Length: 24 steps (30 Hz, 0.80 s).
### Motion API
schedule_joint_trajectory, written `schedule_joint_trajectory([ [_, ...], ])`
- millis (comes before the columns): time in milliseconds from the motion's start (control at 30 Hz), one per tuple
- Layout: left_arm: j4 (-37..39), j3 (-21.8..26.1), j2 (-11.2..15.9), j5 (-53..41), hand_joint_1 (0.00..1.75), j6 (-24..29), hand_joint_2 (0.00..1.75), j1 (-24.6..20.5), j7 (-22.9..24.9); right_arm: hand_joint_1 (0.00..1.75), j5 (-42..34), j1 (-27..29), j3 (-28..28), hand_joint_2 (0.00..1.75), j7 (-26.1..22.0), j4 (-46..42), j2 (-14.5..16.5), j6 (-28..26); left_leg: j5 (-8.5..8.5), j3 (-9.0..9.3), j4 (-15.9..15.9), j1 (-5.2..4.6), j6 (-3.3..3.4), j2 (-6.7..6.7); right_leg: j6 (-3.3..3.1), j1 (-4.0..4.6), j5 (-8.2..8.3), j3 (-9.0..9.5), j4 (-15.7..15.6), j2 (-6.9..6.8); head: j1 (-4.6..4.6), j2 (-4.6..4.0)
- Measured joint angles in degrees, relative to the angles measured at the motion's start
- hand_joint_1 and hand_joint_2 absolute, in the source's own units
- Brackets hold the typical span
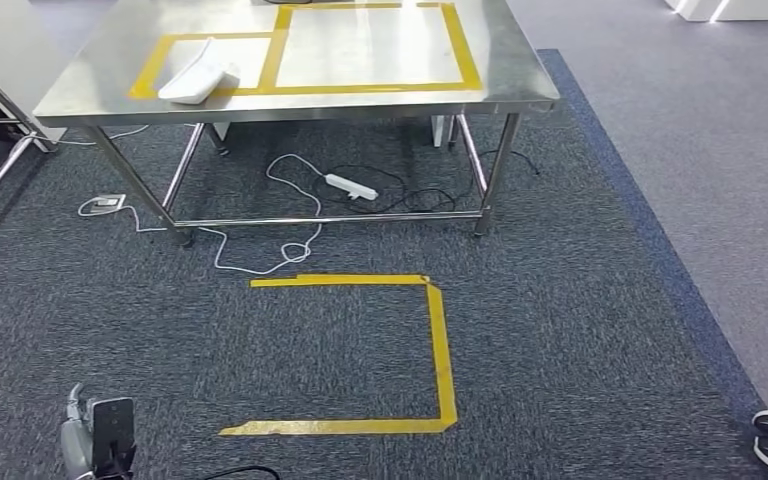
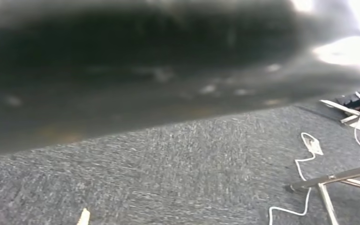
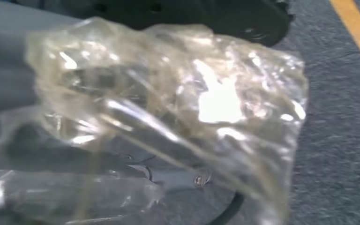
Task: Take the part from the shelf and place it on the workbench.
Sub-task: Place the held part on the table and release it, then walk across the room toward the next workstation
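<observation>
While your right hand (image 3: 9,93) carries the bagged part (image 3: 168,117), fingers hidden, slack film may slip short of the bench (image 1: 500,75).

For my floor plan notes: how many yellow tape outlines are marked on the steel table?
2: a small outline at the table's left holding the white part, and a larger outline adjoining its right. The far edge is cropped.
</observation>
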Motion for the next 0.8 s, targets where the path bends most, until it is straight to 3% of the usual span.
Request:
schedule_joint_trajectory([
  [33,0.04,-0.10,0.02,-0.02,0.00,0.03,0.00,-0.12,0.00,0.00,0.06,-0.02,0.00,0.00,0.00,0.00,0.00,0.09,-1.34,2.34,-3.68,-0.05,0.29,-0.13,0.35,0.05,0.39,-0.73,0.59,0.01,0.01,0.00],
  [67,0.08,-0.18,0.01,-0.04,0.00,0.05,0.00,-0.22,0.00,0.00,0.09,-0.05,0.00,0.00,0.00,0.00,0.00,0.13,-2.57,3.53,-6.03,-0.17,0.66,-0.25,0.69,0.09,0.82,-1.25,0.94,0.00,0.03,0.00],
  [133,0.22,-0.30,-0.01,-0.08,0.00,0.13,0.00,-0.23,0.00,0.00,0.14,-0.04,-0.02,0.00,0.00,0.00,-0.01,0.18,-2.86,3.17,-7.32,-0.25,1.71,-0.28,1.33,-0.02,1.58,-2.02,1.09,-0.06,0.02,0.00],
  [167,0.31,-0.38,-0.03,-0.16,0.00,0.18,0.00,-0.20,0.00,0.00,0.19,0.03,-0.02,0.00,0.00,0.00,-0.01,0.18,-2.39,2.56,-7.36,-0.22,2.24,-0.28,1.60,-0.10,1.08,-2.56,1.43,-0.03,0.02,0.00],
  [233,0.45,-0.60,0.03,-0.35,0.00,0.36,0.00,-0.20,0.00,0.00,0.31,0.23,-0.04,0.00,0.01,0.00,-0.02,0.18,-1.10,1.18,-7.47,-0.11,3.09,-0.34,2.10,-0.20,-3.06,-4.17,4.91,0.06,0.08,0.00],
  [300,0.57,-0.89,0.11,-0.46,0.00,0.55,0.00,-0.18,-0.01,0.00,0.38,0.25,-0.04,0.00,0.01,0.00,-0.01,0.19,0.26,-0.46,-7.44,-0.17,3.32,-0.59,2.48,-0.23,-8.33,-6.20,12.04,0.11,0.17,0.00],
  [333,0.66,-0.99,0.10,-0.47,0.00,0.60,0.00,-0.15,-0.01,0.00,0.40,0.21,-0.03,0.00,0.02,0.00,-0.01,0.20,0.94,-1.29,-7.41,-0.21,3.29,-0.78,2.56,-0.24,-9.33,-6.80,15.25,0.12,0.15,0.00],
  [367,0.78,-1.07,0.10,-0.47,0.00,0.63,0.00,-0.12,-0.01,0.00,0.42,0.18,-0.03,0.00,0.02,0.00,0.00,0.20,1.60,-2.11,-7.37,-0.24,3.20,-1.03,2.56,-0.24,-8.90,-6.69,17.03,0.15,0.15,0.00],
  [400,0.91,-1.10,0.10,-0.46,0.00,0.64,0.00,-0.10,0.00,0.00,0.43,0.19,-0.03,0.00,0.02,0.00,0.00,0.20,2.22,-2.87,-7.34,-0.26,3.05,-1.38,2.45,-0.24,-7.46,-5.62,16.88,0.27,0.15,0.00],
  [467,1.11,-1.16,0.08,-0.41,0.00,0.65,0.00,-0.14,0.00,0.00,0.44,0.21,-0.04,0.00,0.02,0.00,-0.02,0.18,3.37,-4.08,-7.28,-0.23,2.64,-2.25,1.85,-0.23,-4.72,-0.26,10.63,1.86,0.14,0.00],
  [533,1.23,-1.31,0.05,-0.33,0.00,0.66,0.00,-0.34,0.00,0.00,0.44,0.19,-0.04,0.00,0.00,0.00,-0.05,0.14,4.42,-4.86,-7.17,-0.37,2.10,-3.13,1.16,-0.30,-5.08,5.99,1.99,4.42,0.12,0.00],
  [567,1.33,-1.38,0.04,-0.26,0.00,0.69,0.00,-0.45,0.00,0.00,0.45,0.19,-0.04,0.00,-0.01,0.00,-0.07,0.12,4.98,-5.09,-7.19,-0.40,1.78,-3.61,0.95,-0.28,-5.74,7.60,-0.57,5.15,0.08,0.00],
  [667,1.62,-1.44,0.13,0.14,0.00,0.99,0.00,-0.36,-0.01,0.00,0.48,0.32,-0.08,0.00,0.02,0.03,0.03,0.08,5.87,-5.77,-7.19,-0.30,0.62,-4.91,0.09,-0.27,-5.61,7.60,-2.07,3.49,0.06,0.00],
  [733,1.77,-1.56,0.20,0.47,0.00,1.19,0.00,-0.28,-0.01,0.00,0.49,0.39,-0.13,0.00,0.04,0.05,0.12,0.10,3.04,-7.34,-3.83,-0.27,0.13,-3.52,-0.87,-0.42,-4.91,7.11,-2.38,1.78,-0.25,0.00],
  [800,1.98,-1.85,0.16,0.73,0.00,1.24,0.00,-0.32,0.00,0.00,0.51,0.59,-0.19,0.00,0.05,0.04,0.11,0.16,-1.92,-9.97,3.66,-0.18,-0.29,-1.47,-1.32,-0.26,-4.45,6.42,-2.38,-0.01,-0.54,0.00],
])
